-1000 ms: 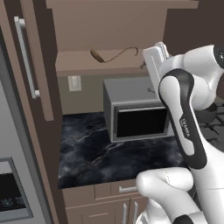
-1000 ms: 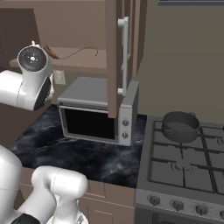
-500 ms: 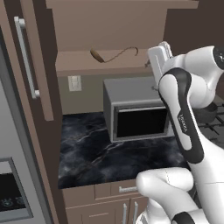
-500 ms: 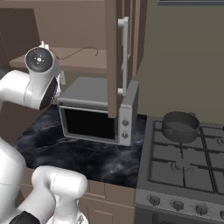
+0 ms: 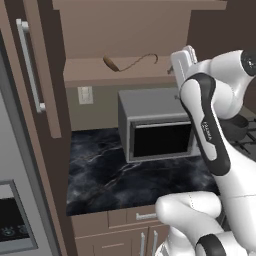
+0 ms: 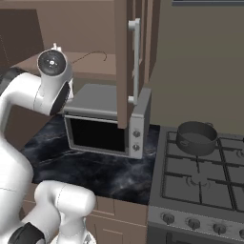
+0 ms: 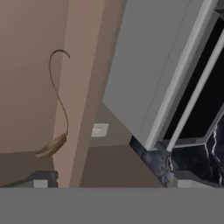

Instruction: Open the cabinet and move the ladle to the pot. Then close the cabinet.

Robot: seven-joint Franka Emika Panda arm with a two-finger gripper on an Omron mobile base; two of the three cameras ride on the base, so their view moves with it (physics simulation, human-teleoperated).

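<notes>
1. Left base view: you have the cabinet (image 5: 37,75) open, so the first step looks done. The ladle (image 5: 129,62) lies on the cabinet's bottom shelf, above the microwave (image 5: 157,129), untouched. Your gripper (image 5: 183,61) hangs just right of that shelf, level with the ladle.
2. Right base view: the pot (image 6: 196,138) sits on the stove (image 6: 200,178), well right of the cabinet's open door (image 6: 128,62), with no ladle in it. The transfer and the closing are left for you.
3. Hand view: the ladle (image 7: 56,114) lies ahead on the shelf, apart from your fingertips (image 7: 41,180), which stand spread wide and hold nothing. The reach and the grasp are likely your next steps.
</notes>
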